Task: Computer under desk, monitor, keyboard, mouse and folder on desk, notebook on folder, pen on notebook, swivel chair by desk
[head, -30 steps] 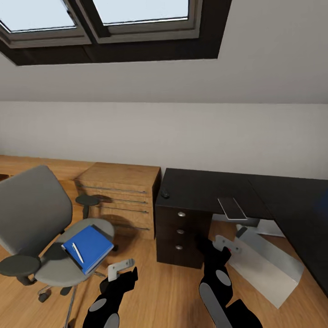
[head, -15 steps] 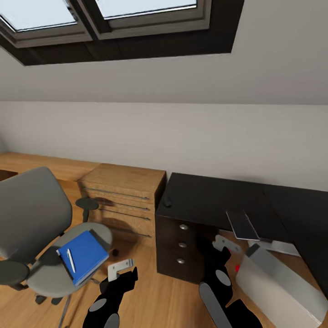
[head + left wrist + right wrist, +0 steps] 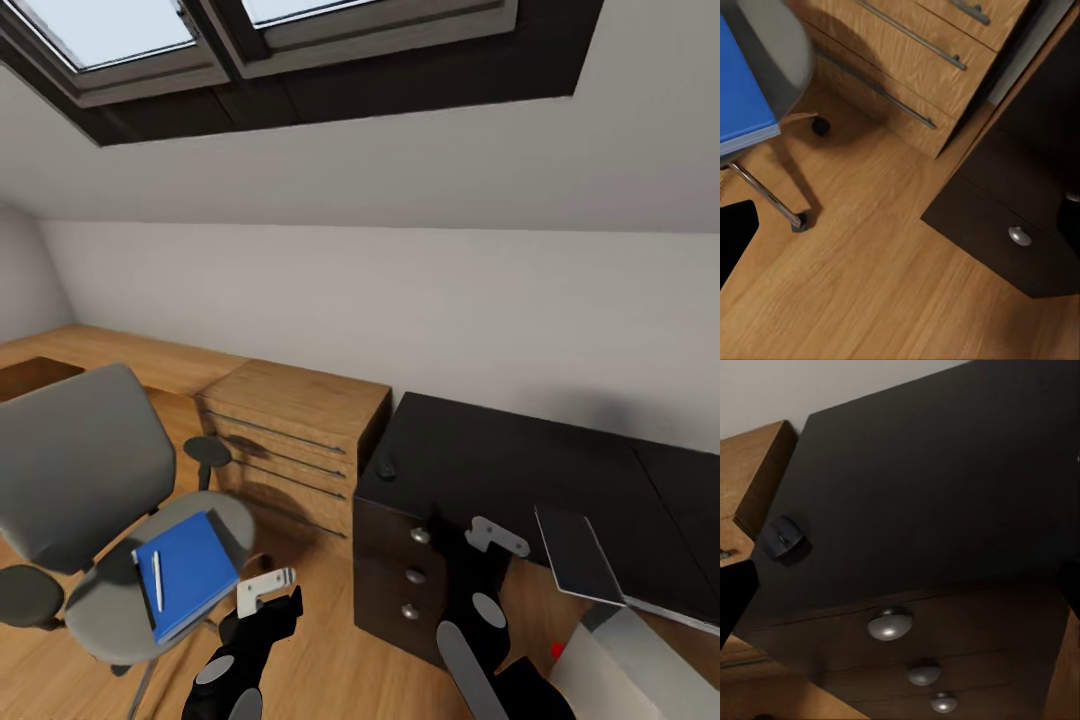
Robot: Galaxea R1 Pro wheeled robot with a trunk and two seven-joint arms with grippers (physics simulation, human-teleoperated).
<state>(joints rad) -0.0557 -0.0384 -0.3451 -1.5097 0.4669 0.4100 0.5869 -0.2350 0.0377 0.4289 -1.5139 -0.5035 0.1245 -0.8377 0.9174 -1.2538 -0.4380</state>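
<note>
Attic bedroom: bright blue folder (image 3: 185,573) with pale pen (image 3: 157,579) on grey swivel chair (image 3: 95,500); small dark mouse (image 3: 386,467) on glossy black desk (image 3: 520,480). Left gripper (image 3: 262,590), right gripper (image 3: 492,538): jaw state indeterminable.

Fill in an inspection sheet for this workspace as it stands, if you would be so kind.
Surface: black desk, mouse near its corner.
Job's things: folder with pen on it, on the swivel chair seat; keyboard at the desk's front edge; computer on the floor.
Clutter: nothing seen.
Claws: left claw and right claw open, empty.
Cables: nothing seen.
Surroundings: wooden drawer unit beside desk; skylight above.
</note>
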